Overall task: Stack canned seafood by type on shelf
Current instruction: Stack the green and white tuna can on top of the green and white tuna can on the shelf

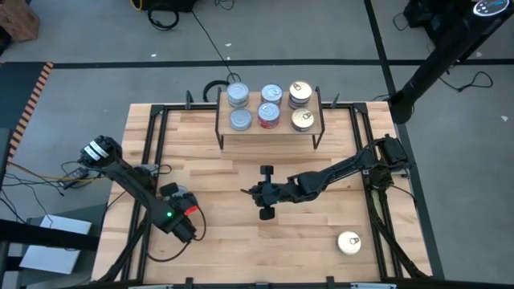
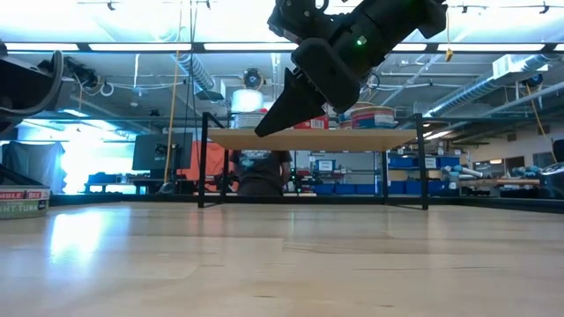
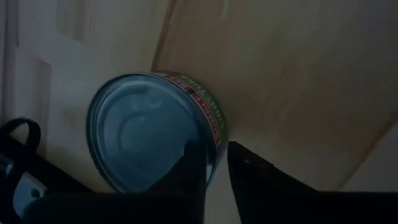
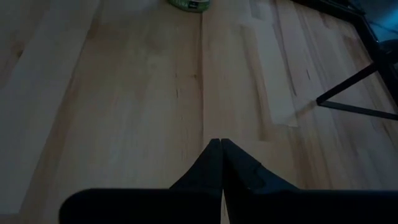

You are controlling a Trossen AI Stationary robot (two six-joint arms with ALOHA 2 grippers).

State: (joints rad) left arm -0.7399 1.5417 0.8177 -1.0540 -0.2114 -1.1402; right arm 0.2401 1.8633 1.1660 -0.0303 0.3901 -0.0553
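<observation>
The shelf [image 1: 270,128] stands at the far edge of the table [image 1: 233,249], in the middle of that edge. On its board I see six piles of tins, some only one tin high, in three pairs: two of silver-blue tins [image 1: 238,107] at the left end, two of red-labelled tins [image 1: 270,105] in the middle, and two of gold-topped tins [image 1: 301,107] at the right end. In the low view the tins show only partly above the board, behind the right arm.

The left gripper [image 1: 189,210] is near the front left corner of the table. It has a tin with a red and green label [image 3: 155,134] between its fingers [image 3: 261,180]. In the left wrist view the tin's rim sits in the narrow gap between the two dark fingers, one finger lying over the tin's flat silver-blue face and the other on the outside of the labelled wall. The fingers are nearly together and touch the rim, so they pinch it at the edge only; most of the tin sticks out beyond the fingertips. Whether the tin rests on the wood or is lifted from it, I cannot tell.

The right gripper [image 1: 250,192] hangs above the middle of the table, in front of the shelf, with its fingers [image 4: 214,163] pressed together and nothing between them.

One more gold-topped tin [image 1: 348,242] lies alone near the front right corner of the table, well apart from both grippers.
</observation>
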